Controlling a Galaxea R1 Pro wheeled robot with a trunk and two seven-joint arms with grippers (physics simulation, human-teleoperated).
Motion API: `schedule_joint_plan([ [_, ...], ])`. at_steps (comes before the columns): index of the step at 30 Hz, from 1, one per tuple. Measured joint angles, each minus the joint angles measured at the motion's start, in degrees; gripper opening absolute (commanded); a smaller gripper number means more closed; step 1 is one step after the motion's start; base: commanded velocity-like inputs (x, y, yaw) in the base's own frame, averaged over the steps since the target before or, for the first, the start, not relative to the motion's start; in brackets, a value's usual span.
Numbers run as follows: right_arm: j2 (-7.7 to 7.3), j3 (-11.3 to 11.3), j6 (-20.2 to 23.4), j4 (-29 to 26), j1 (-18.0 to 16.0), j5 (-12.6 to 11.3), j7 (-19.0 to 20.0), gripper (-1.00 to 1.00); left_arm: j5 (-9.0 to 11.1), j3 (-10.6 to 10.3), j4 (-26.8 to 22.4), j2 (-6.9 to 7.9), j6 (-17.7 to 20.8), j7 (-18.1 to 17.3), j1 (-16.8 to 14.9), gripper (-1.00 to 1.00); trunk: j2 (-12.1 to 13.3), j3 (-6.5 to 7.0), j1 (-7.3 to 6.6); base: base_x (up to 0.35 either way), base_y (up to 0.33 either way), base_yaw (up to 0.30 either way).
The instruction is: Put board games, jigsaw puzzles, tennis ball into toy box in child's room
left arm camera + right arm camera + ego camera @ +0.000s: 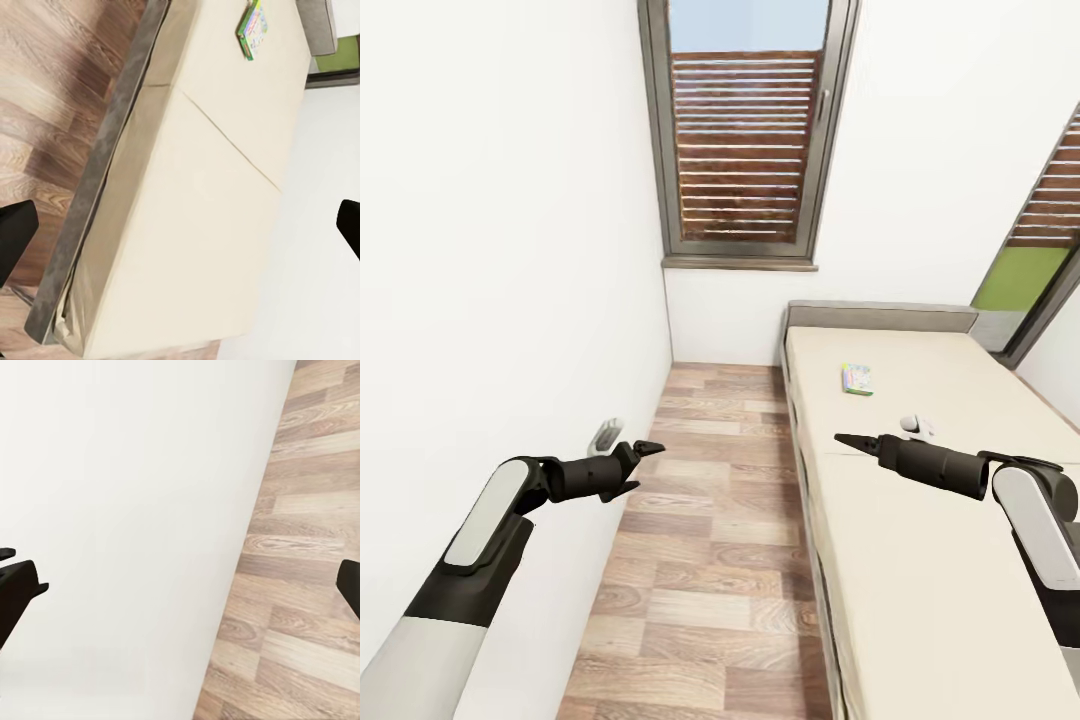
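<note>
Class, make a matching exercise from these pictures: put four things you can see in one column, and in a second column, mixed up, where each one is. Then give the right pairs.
Things:
1. board game
2. left pincer
3. right pincer
4. window

Places:
A. in the far wall, above the end of the floor strip
B. held over the near part of the bed
C. lying flat on the mattress toward the headboard
D. over the wood floor, close to the white wall

Pairs: 1-C, 2-D, 3-B, 4-A
</note>
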Motion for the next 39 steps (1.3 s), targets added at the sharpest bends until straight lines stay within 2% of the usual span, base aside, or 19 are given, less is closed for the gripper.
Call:
schedule_joint_plan([
  [20,0.0,-0.01,0.01,-0.01,0.0,0.01,0.02,1.0,-0.01,-0.08,0.0,-0.01,0.0,-0.01,0.0,1.0,0.0,0.0,0.0,0.001,0.034,0.0],
  [39,-0.05,-0.01,0.01,-0.07,0.0,-0.03,0.07,1.0,-0.01,-0.16,0.01,-0.01,0.0,-0.01,0.0,1.0,0.0,0.0,0.0,0.061,0.067,0.0],
])
